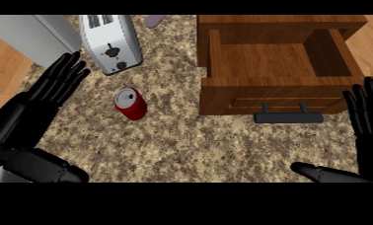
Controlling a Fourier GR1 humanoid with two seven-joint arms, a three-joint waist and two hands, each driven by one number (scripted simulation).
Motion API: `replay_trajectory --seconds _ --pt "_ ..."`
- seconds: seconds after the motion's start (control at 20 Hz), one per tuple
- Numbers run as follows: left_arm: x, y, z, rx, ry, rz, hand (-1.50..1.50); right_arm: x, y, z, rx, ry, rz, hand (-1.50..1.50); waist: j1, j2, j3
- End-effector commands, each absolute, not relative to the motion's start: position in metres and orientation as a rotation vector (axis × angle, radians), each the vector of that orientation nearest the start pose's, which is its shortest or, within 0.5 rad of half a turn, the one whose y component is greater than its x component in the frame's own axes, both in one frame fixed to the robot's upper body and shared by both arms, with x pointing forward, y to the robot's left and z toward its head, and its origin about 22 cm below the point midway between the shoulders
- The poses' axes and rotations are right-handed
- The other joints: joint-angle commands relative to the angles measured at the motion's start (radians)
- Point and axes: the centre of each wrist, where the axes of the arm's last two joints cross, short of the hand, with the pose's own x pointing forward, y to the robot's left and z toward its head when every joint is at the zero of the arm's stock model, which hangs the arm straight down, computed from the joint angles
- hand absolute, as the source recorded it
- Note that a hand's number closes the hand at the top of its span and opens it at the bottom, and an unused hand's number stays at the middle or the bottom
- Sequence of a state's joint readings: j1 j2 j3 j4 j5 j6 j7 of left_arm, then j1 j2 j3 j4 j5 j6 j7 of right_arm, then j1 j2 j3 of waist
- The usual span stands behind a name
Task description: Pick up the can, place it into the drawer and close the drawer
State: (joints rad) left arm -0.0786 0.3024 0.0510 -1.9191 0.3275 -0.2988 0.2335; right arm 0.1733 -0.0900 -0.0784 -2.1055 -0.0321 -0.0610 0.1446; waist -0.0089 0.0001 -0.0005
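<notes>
Both black hands are released, fingers straight: the left hand [55, 83] and the right hand [360, 115]. The red cylindrical metal can [130, 103] lies on the speckled stone worktop [189, 140], just right of the left fingers; the pulled-out brown wooden drawer [280, 71] sits just left of the right fingers.

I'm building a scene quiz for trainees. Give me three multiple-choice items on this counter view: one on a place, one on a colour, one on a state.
1. Where is the can?
A. in the drawer
B. on the counter, left of the drawer
C. on the toaster

2. What colour is the can's side?
A. red
B. blue
C. green

3. How is the drawer?
A. shut
B. open with nothing visible inside
C. open with the can inside

Answers: 1 B, it rests on the speckled counter below the toaster. 2 A, its wall is red under a silver top. 3 B, its bare wooden floor shows.
</notes>
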Motion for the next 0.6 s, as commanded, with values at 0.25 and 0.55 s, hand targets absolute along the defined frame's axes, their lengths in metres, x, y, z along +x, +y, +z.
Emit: replay_trajectory --seconds 0.25,0.55 --pt "0.236 0.312 0.14 -0.243 -1.689 -0.394 -1.5 0.158 -0.319 0.092 -0.216 -1.792 -0.114 -1.5 0.005 -0.001 0.001" --pt "0.222 0.336 0.138 -0.256 -1.684 -0.296 -1.5 0.138 -0.33 0.102 -0.216 -1.782 -0.112 -1.5 0.006 -0.002 0.0"
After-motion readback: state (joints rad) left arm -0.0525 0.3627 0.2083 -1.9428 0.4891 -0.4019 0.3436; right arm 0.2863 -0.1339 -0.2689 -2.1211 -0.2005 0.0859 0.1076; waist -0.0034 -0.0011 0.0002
